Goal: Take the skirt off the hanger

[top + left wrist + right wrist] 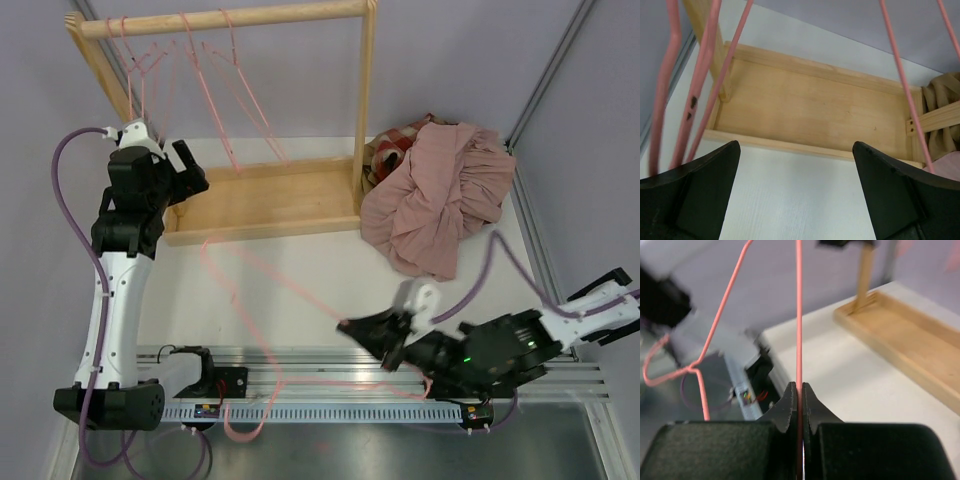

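evidently the crumpled dusty-pink fabric skirt (440, 195) lies heaped on the white table (330, 250) just beside the light wooden rack (265, 200) — off the thin pink wire hanger (799, 315). the right gripper (799, 390) pinches that bare wire tight, swiftly carrying it away. the left gripper (795, 150) hovers spread wide over the rack's tray — holding nothing.

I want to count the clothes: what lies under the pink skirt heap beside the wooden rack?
A red and yellow patterned cloth peeks out at the far edge of the skirt, by the post of the rack. How far it reaches under is covered.
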`<act>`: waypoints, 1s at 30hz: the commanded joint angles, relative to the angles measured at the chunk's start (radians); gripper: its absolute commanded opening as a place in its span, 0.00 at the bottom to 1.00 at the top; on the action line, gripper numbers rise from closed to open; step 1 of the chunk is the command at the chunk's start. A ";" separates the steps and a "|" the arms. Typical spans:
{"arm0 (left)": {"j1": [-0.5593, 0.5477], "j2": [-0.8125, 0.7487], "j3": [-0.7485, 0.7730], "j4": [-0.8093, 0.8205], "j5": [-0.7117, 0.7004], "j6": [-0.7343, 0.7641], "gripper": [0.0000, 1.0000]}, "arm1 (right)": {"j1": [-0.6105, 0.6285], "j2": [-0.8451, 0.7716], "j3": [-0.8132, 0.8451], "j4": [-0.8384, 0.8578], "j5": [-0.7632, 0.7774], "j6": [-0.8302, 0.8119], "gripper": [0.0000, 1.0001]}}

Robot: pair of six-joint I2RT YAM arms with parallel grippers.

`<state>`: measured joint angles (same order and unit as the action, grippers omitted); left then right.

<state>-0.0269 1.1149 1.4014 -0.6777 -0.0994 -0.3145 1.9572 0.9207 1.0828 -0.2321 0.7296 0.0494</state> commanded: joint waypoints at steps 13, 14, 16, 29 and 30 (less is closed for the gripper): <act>-0.052 -0.173 -0.317 0.302 0.401 -0.112 0.98 | -0.012 -0.321 0.029 0.606 0.502 -0.514 0.00; -0.100 -0.184 -0.321 0.314 0.394 -0.107 0.98 | -0.012 -0.309 0.051 0.600 0.507 -0.526 0.00; -0.275 -0.188 -0.323 0.340 0.319 -0.101 0.99 | -0.012 -0.236 0.149 0.460 0.519 -0.516 0.00; -0.643 -0.112 -0.072 0.314 0.167 -0.221 0.99 | -0.694 0.253 0.332 -0.251 0.059 0.065 0.00; -0.651 -0.110 -0.067 0.314 0.165 -0.221 0.99 | -0.710 0.263 0.319 -0.230 0.019 0.087 0.00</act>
<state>-0.6621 0.9936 1.2766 -0.4141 0.1017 -0.5110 1.2976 1.1625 1.4570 -0.4038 0.9516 -0.0204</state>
